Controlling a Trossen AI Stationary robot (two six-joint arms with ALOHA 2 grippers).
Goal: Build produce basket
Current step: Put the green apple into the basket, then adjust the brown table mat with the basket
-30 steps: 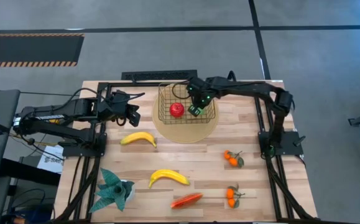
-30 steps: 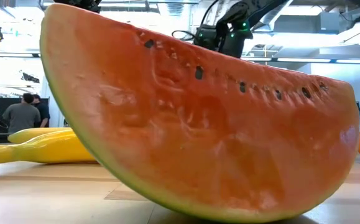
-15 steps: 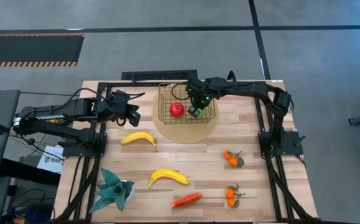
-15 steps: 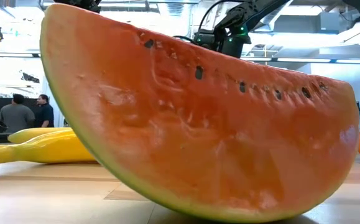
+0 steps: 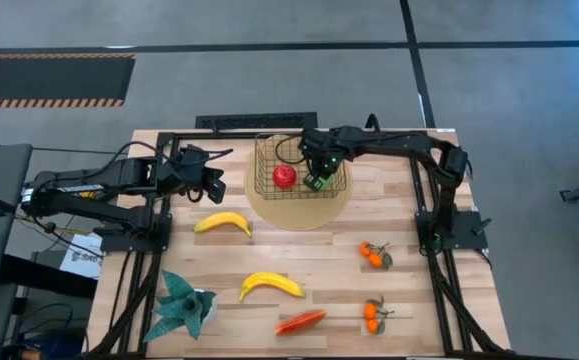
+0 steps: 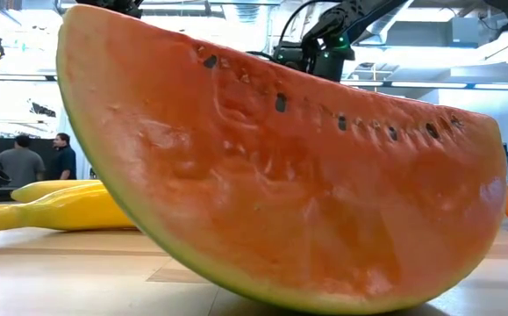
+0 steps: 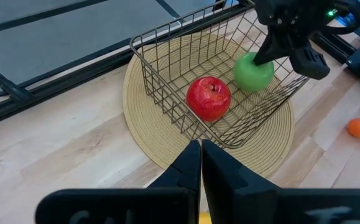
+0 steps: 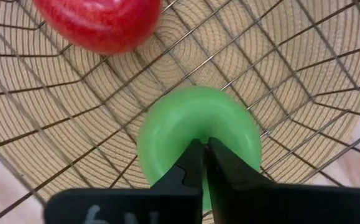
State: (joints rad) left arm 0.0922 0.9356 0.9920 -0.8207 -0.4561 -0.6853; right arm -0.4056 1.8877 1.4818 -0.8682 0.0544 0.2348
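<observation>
The gold wire basket (image 5: 266, 152) sits on a round tan mat (image 5: 299, 213). A red apple (image 5: 284, 176) lies inside it on the mesh floor. My right gripper (image 5: 317, 180) is inside the basket beside the red apple, nearly shut over a green apple (image 7: 253, 72). My left gripper (image 5: 217, 185) waits shut above the table, left of the basket. Two bananas (image 5: 223, 222) (image 5: 271, 286), two tangerine clusters (image 5: 374, 254) (image 5: 372, 315) and a watermelon slice (image 5: 300, 322) lie on the table nearer the front. My right gripper is at the top of the green apple, with nothing held between its two nearly shut fingers (image 8: 192, 163), which come from above and point down into the basket. The apple sits below the fingers over the mesh floor; I cannot tell whether it rests there.
A teal spiky plant (image 5: 184, 305) stands at the table's near left corner. The watermelon slice (image 6: 280, 175) fills the low view and hides the basket; bananas (image 6: 60, 206) show behind it. People stand in the room beyond. Bare wood lies between the mat and the front fruit.
My right arm has shifted a little over the basket, its gripper just starting to open over the green apple. The red apple and the fruit on the table lie as before.
</observation>
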